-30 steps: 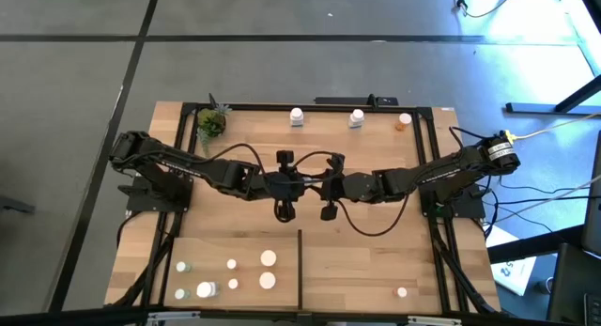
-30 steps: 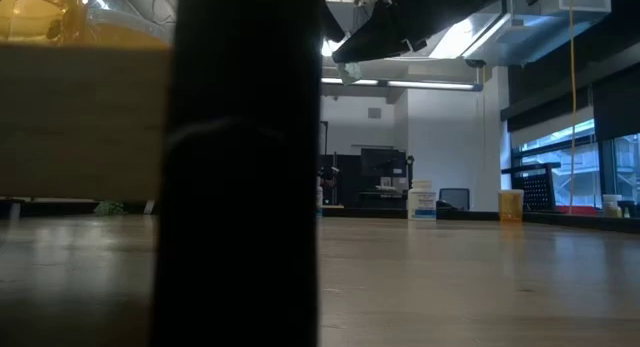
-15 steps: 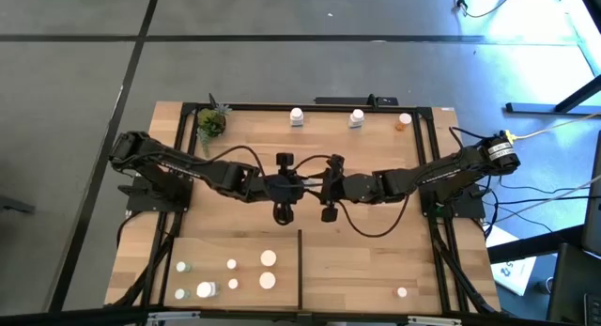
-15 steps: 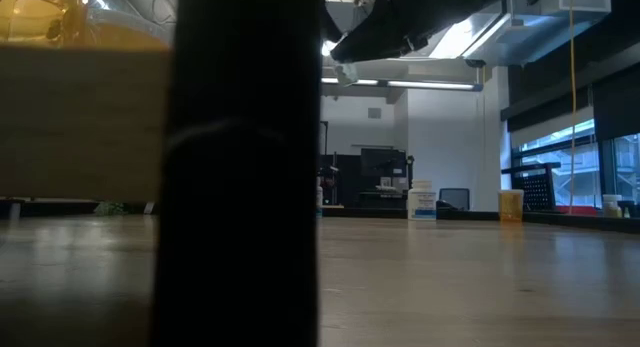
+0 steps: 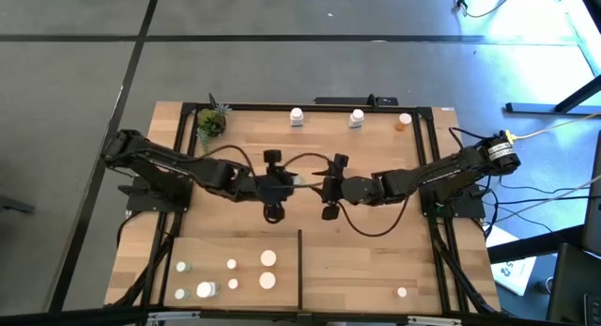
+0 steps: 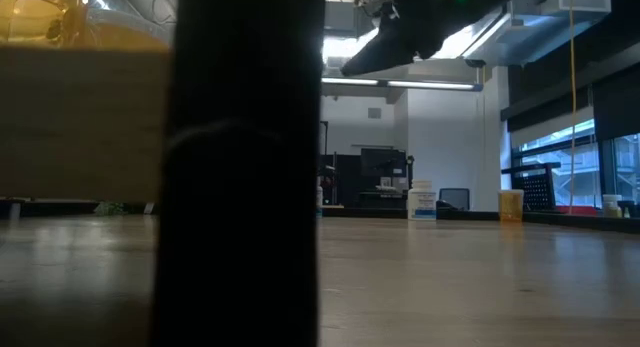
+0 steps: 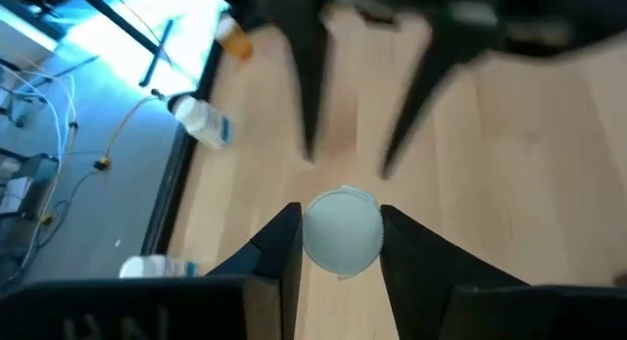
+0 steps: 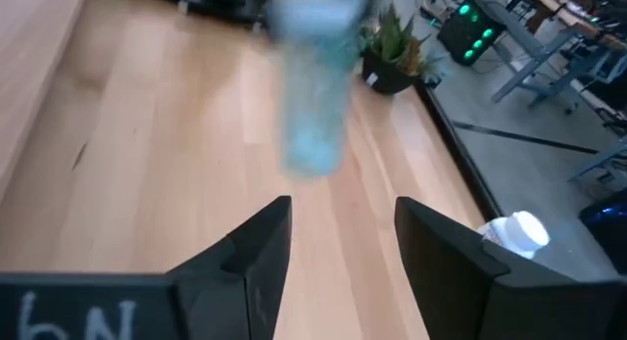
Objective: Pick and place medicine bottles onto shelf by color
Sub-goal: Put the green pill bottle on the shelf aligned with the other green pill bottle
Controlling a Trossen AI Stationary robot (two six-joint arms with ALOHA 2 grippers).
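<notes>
Mid-desk handover. Left claw clamped on pale green bottle, white cap toward wrist camera, held clear above desk. Right claw just beside it, fingers apart and empty — bottle passed so left arm can reach green group at near-left of shelf, I judge. Versus a second ago: right claw has spread off bottle, left arm has drawn back leftward — gap between claws now.

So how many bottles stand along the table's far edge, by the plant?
3. A white bottle mid-edge, another white bottle beside it, and the orange bottle toward the right arm's side. None looks hidden there.
</notes>
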